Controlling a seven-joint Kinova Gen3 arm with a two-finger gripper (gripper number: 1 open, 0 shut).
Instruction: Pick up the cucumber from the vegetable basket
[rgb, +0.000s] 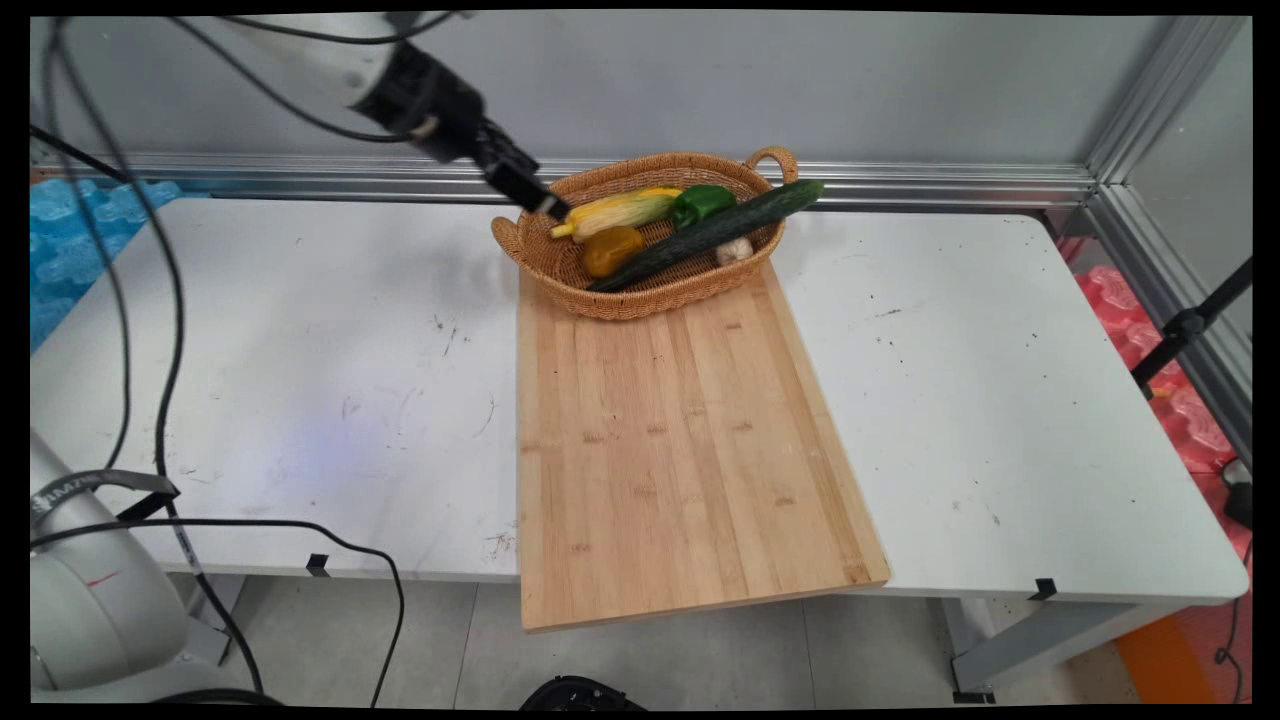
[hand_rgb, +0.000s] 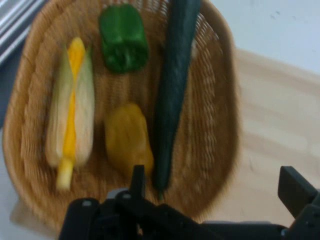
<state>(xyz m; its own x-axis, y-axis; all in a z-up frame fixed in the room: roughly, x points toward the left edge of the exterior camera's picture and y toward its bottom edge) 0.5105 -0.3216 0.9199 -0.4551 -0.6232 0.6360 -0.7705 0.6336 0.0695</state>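
Note:
A woven basket (rgb: 640, 300) stands at the far end of a wooden cutting board (rgb: 680, 440). In it lie an ear of corn (rgb: 620, 210), a green pepper (rgb: 703, 203), a long cucumber (rgb: 715, 235), a yellow pepper (rgb: 612, 250) and a small white item (rgb: 735, 250). My gripper (rgb: 553, 206) hangs just above the basket's left rim, close to the corn's stem end. The hand view looks down into the basket (hand_rgb: 30, 100) at the corn (hand_rgb: 72, 115), green pepper (hand_rgb: 122, 37), cucumber (hand_rgb: 172, 90) and yellow pepper (hand_rgb: 127, 137). The gripper (hand_rgb: 215, 182) is open and holds nothing.
The board overhangs the table's near edge. Blue foam (rgb: 60, 240) lies beyond the table's left end and pink foam (rgb: 1180, 400) beyond its right. A black stand (rgb: 1190, 325) leans at the right. An aluminium rail (rgb: 900, 180) runs along the back.

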